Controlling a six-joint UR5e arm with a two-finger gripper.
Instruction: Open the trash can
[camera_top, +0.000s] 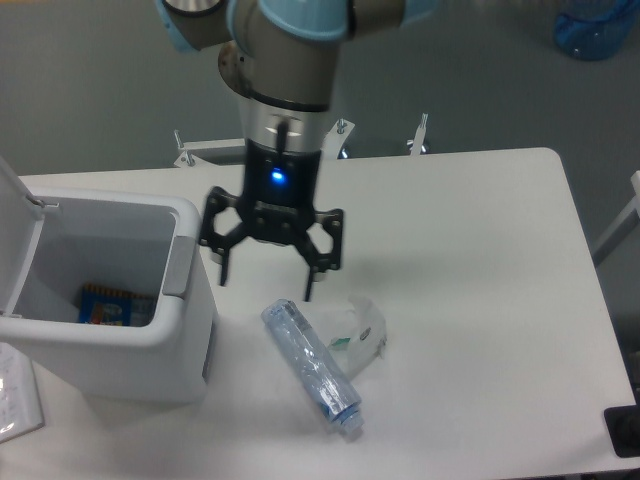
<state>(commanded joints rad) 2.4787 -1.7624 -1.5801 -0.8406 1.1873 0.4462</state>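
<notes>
A white table (480, 260) with rounded corners stands on a grey floor (90, 90) under even light.

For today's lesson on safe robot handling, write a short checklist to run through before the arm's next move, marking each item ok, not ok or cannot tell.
1. Trash can lid up, inside showing: ok.
2. End effector open and empty: ok.
3. End effector clear of the grey push bar: ok.
4. Bottle lying on the table, apart from the trash can: ok.
5. Lid will stay up unaided: cannot tell.

One fixed cam, high, facing table (480, 300).
</notes>
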